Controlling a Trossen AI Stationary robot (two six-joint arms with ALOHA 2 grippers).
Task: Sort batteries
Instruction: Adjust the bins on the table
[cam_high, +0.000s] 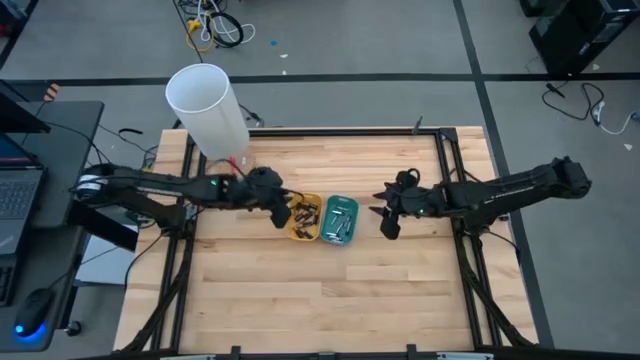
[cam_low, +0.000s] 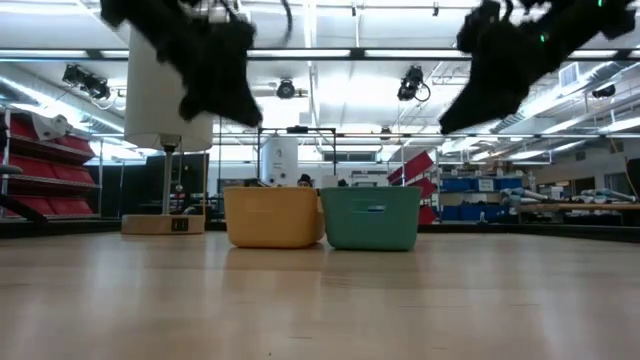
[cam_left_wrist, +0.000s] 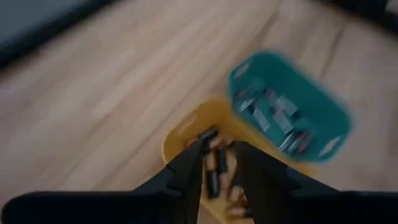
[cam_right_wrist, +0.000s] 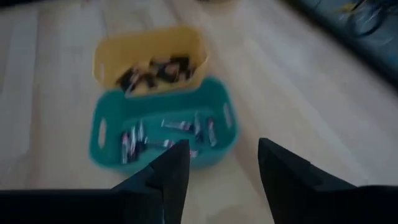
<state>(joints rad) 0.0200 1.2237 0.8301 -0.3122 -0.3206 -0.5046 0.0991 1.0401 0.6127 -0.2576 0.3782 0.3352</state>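
Note:
Two small trays stand side by side mid-table: a yellow tray (cam_high: 305, 218) holding dark batteries (cam_right_wrist: 155, 70) and a teal tray (cam_high: 340, 221) holding slim silvery batteries (cam_right_wrist: 165, 138). My left gripper (cam_high: 280, 215) hovers over the yellow tray's left end, open, with a narrow gap (cam_left_wrist: 217, 152). The tray's batteries show through that gap, and nothing is plainly held. My right gripper (cam_high: 388, 225) hangs to the right of the teal tray, open and empty (cam_right_wrist: 222, 146). In the low view both grippers are well above the table and the trays (cam_low: 273, 216).
A tall white cylinder (cam_high: 205, 108) stands on a small base at the table's far left corner. A laptop (cam_high: 15, 190) and a mouse sit on a side desk to the left. Bare wooden tabletop (cam_high: 320, 300) lies between the trays and the table's near edge.

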